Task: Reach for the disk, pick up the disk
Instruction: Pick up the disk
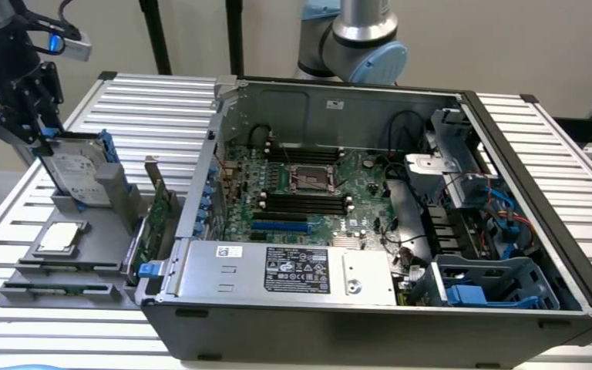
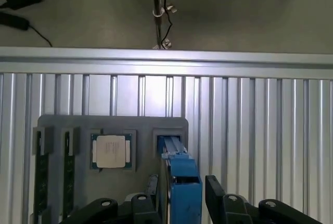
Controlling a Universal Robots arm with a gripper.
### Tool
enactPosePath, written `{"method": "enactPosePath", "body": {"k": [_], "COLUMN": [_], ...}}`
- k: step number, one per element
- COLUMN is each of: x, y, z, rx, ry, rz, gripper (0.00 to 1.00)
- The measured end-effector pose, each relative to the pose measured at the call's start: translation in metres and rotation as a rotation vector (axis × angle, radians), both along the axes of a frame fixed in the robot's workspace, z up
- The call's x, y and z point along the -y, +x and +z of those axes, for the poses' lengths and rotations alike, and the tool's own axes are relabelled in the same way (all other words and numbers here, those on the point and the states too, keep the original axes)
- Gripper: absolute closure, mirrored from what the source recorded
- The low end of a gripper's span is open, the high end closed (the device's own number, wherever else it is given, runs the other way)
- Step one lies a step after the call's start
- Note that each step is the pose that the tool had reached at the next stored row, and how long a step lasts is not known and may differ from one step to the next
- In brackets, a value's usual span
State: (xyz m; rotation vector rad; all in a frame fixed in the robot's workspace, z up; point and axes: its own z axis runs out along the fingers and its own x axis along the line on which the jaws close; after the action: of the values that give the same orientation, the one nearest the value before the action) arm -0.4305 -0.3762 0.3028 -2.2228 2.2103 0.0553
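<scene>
Flat rectangular silver-grey disk (image 1: 78,171), white printed label on face, blue rails on long edges. Stands upright on end, slightly tilted, lower end seated in back corner slot of grey holder (image 1: 95,254).

A ribbed silver metal table (image 1: 152,100) carries two things directly on it: an open black computer case (image 1: 378,331) and, touching it on the exterior view's left, a grey parts tray (image 1: 65,301).

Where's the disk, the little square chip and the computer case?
disk (image 1: 75,176): exterior view, its white label.
chip (image 2: 111,151): wrist view, middle of its silver top.
computer case (image 1: 378,333): exterior view, its dark outer wall.
</scene>
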Motion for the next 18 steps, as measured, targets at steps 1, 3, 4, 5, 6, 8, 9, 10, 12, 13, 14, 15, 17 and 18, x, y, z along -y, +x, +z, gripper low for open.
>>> {"method": "enactPosePath", "body": {"k": [1,3,4,5,6,8,9,10,12,13,14,15,17,18], "x": [0.0,0.0001,0.0,0.0,0.0,0.0,0.0,0.0,0.0,0.0,0.0,0.0,-0.0001,-0.0001], "y": [-0.0004,-0.0009,-0.001,-0.0011,-0.0013,-0.0017,-0.0018,-0.0018,-0.0018,-0.0018,-0.0018,-0.0018,-0.0018,-0.0018], "z": [-0.0013,-0.0033,-0.0041,-0.0047,-0.0055,-0.0067,-0.0072,-0.0077,-0.0083,-0.0085,-0.0088,-0.009,-0.0092,-0.0093], "rx": [0.0,0.0,0.0001,0.0002,0.0005,0.0008,0.0009,0.0011,0.0012,0.0014,0.0016,0.0018,0.0019,0.002], "ry": [0.0,-0.0001,-0.0001,0.0,-0.0001,-0.0001,-0.0001,-0.0001,-0.0001,-0.0002,-0.0002,-0.0001,-0.0001,-0.0001], "rz": [0.0,0.0,0.0,0.0,0.0,-0.001,-0.001,-0.001,-0.001,-0.001,-0.001,-0.001,-0.001,-0.001], "gripper": [0.52,0.52,0.52,0.52,0.52,0.52,0.52,0.52,0.52,0.52,0.52,0.52,0.52,0.52]}}
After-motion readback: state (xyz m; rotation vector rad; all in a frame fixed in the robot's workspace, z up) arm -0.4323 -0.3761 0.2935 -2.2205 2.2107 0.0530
